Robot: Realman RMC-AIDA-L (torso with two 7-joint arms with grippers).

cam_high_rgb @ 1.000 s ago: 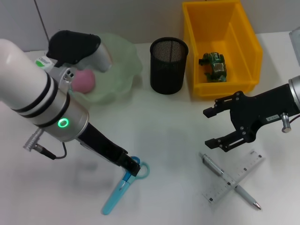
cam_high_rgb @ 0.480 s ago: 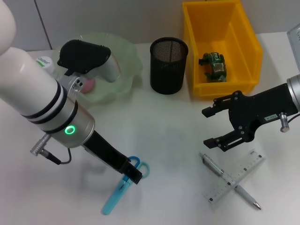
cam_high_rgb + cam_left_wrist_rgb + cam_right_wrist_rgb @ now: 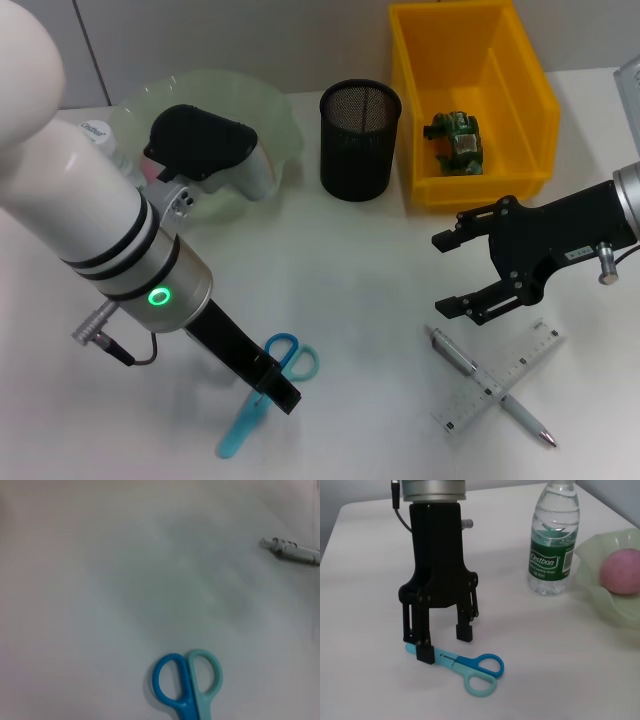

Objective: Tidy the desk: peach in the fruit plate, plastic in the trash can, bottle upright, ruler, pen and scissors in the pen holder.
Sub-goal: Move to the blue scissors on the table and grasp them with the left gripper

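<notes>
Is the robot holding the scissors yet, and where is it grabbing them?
Not yet. The left claw is open, straddling the blades of the scissors, which lie flat on the table. The right claw is open and empty too.

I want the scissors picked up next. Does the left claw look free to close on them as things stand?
Probably yes. The left claw is open and straddles the scissors near the blades, one finger on each side, with only bare table around them. The pen and ruler lie well off, near the right claw.
</notes>
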